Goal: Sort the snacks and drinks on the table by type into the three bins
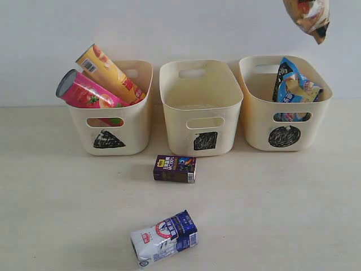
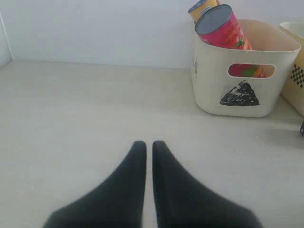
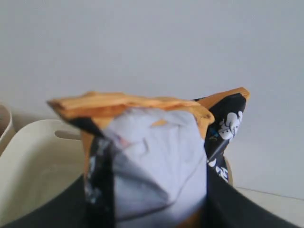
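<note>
Top right of the frame, the orange-cream packet (image 1: 309,17) hangs above the circle-marked bin (image 1: 256,127), gripped by the right end effector (image 3: 148,202). Light, soft and crinkly, it seems best pinched at a sealed edge. The left end effector (image 2: 148,145) is closed, empty.

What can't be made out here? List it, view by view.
Right wrist view: the blurred orange packet hides the right tool's tips and much of the bin behind.
Exterior view: that tool lies past the top edge; the triangle bin's wall hides the bases of the pink tube and yellow tube; print on the purple carton and white carton is too small to read.
Left wrist view: the right edge cuts off the square bin.
</note>
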Controlling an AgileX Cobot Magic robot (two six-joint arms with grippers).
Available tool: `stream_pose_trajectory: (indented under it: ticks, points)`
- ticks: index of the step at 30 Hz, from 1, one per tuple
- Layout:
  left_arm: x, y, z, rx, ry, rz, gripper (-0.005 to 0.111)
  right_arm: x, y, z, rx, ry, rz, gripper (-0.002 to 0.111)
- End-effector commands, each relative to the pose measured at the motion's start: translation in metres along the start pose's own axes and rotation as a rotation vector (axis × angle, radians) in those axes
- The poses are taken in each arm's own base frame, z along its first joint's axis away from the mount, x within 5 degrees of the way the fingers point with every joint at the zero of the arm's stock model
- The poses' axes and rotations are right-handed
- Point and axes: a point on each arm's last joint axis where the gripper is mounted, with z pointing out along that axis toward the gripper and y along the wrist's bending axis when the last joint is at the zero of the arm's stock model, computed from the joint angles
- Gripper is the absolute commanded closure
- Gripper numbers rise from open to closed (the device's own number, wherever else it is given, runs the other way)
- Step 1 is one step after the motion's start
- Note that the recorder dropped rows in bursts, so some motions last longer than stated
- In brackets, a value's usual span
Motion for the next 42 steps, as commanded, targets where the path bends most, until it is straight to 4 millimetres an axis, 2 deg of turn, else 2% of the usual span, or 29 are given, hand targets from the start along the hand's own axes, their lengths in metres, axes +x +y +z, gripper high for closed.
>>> stream_pose_trajectory:
  ticks: [1, 7, 8, 9, 10, 13, 15, 18, 19, 22, 25, 26, 27, 29, 30, 31, 35, 42]
  points:
    - [-0.001, 0.0, 0.0, -0.003, -0.009, 0.002, 0.102, 0.021, -0.017, 0.019, 0.001, -0.095, 0.035, 0.109]
    - [-0.001, 0.0, 0.0, -0.003, -0.009, 0.002, 0.102, 0.064, -0.032, 0.053, -0.006, -0.119, 0.104, 0.109]
    - [-0.001, 0.0, 0.0, -0.003, -0.009, 0.002, 0.102, 0.081, -0.036, 0.068, -0.003, -0.095, 0.134, 0.109]
    - [-0.001, 0.0, 0.0, -0.003, -0.009, 0.002, 0.102, 0.088, -0.037, 0.075, -0.002, -0.078, 0.14, 0.109]
    - [-0.001, 0.0, 0.0, -0.003, -0.009, 0.002, 0.102, 0.103, -0.038, 0.09, 0.002, -0.037, 0.15, 0.109]
    - [-0.001, 0.0, 0.0, -0.003, -0.009, 0.002, 0.102, 0.124, -0.035, 0.111, 0.0, 0.023, 0.153, 0.104]
    - [-0.001, 0.0, 0.0, -0.003, -0.009, 0.002, 0.102, 0.132, -0.034, 0.119, -0.002, 0.044, 0.16, 0.081]
    - [-0.001, 0.0, 0.0, -0.003, -0.009, 0.002, 0.102, 0.129, -0.033, 0.12, -0.013, 0.006, 0.164, 0.028]
    - [-0.001, 0.0, 0.0, -0.003, -0.009, 0.002, 0.102, 0.126, -0.033, 0.119, -0.017, -0.014, 0.165, 0.018]
    - [-0.001, 0.0, 0.0, -0.003, -0.009, 0.002, 0.102, 0.106, -0.037, 0.115, 0.0, -0.03, 0.166, 0.022]
    - [-0.001, 0.0, 0.0, -0.003, -0.009, 0.002, 0.102, 0.08, -0.043, 0.101, 0.027, -0.039, 0.173, 0.023]
    - [-0.001, 0.0, 0.0, -0.003, -0.009, 0.002, 0.102, 0.072, -0.045, 0.095, 0.033, -0.049, 0.175, 0.029]
    - [-0.001, 0.0, 0.0, -0.003, -0.009, 0.002, 0.102, 0.07, -0.045, 0.092, 0.036, -0.048, 0.175, 0.037]
    - [-0.001, 0.0, 0.0, -0.003, -0.009, 0.002, 0.102, 0.069, -0.046, 0.087, 0.043, -0.032, 0.177, 0.06]
    - [-0.001, 0.0, 0.0, -0.003, -0.009, 0.002, 0.102, 0.07, -0.047, 0.085, 0.052, -0.003, 0.178, 0.079]
    - [-0.001, 0.0, 0.0, -0.003, -0.009, 0.002, 0.102, 0.074, -0.048, 0.084, 0.066, 0.047, 0.179, 0.107]
    - [-0.001, 0.0, 0.0, -0.003, -0.009, 0.002, 0.102, 0.089, -0.05, 0.079, 0.104, 0.225, 0.148, 0.108]
    - [-0.001, 0.0, 0.0, -0.003, -0.009, 0.002, 0.102, 0.107, -0.047, 0.054, 0.075, 0.303, 0.14, 0.108]
